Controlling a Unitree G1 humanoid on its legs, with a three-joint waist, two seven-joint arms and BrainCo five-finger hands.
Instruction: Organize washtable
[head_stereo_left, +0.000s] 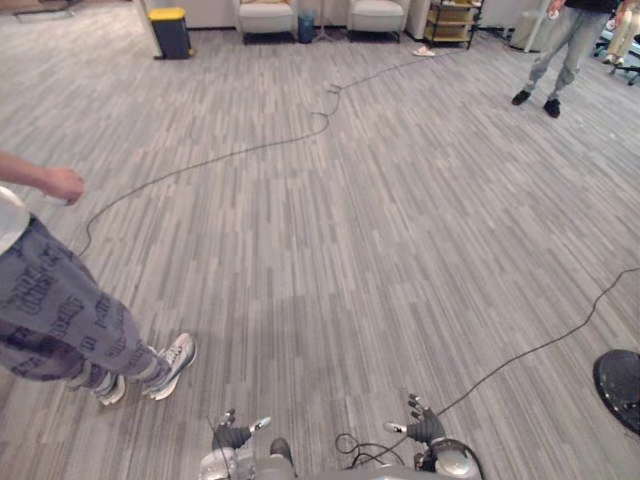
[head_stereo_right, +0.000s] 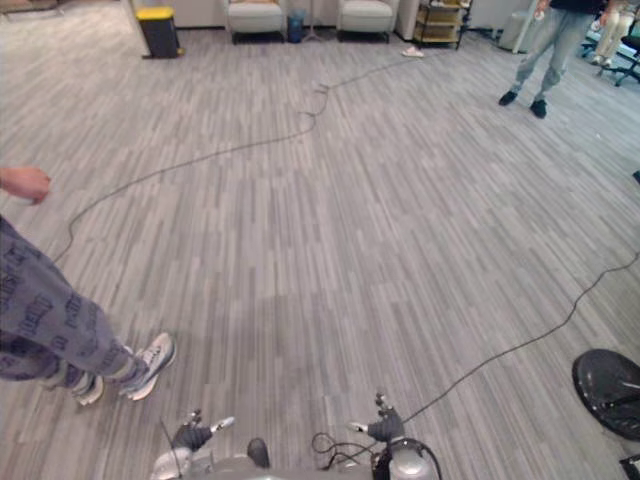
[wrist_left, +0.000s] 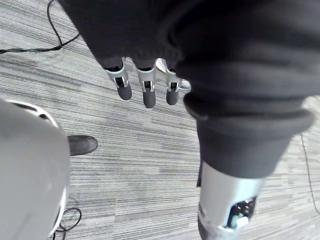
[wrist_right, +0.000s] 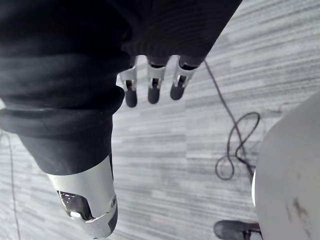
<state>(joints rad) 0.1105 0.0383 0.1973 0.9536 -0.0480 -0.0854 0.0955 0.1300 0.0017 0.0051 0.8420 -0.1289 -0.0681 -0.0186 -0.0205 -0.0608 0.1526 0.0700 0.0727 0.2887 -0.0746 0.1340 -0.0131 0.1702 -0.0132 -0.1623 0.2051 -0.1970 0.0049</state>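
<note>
Plainly, both hands are hanging low over the grey plank floor (head_stereo_left: 330, 250), each holding nothing: the left hand (wrist_left: 145, 85) is showing straight, relaxed fingers in its wrist view, and the right hand (wrist_right: 152, 82) is doing the same in its own. No washtable is appearing ahead, so where the task's things are lying cannot be told, nor which step is in hand; these pictures would fit the robot heading to the table as well as walking away from it.

Open floor is stretching wide ahead. Along its far edge a yellow-lidded bin (head_stereo_left: 170, 32), two pale armchairs (head_stereo_left: 266, 16) and a shelf cart (head_stereo_left: 450, 22) are standing. A person in patterned trousers (head_stereo_left: 60, 320) is standing near on the left side, another person (head_stereo_left: 560, 50) well off at the far right. A thin cable (head_stereo_left: 230, 155) is trailing across the floor, and a dark round base (head_stereo_left: 620, 385) is sitting at the right edge; both could catch a foot.
</note>
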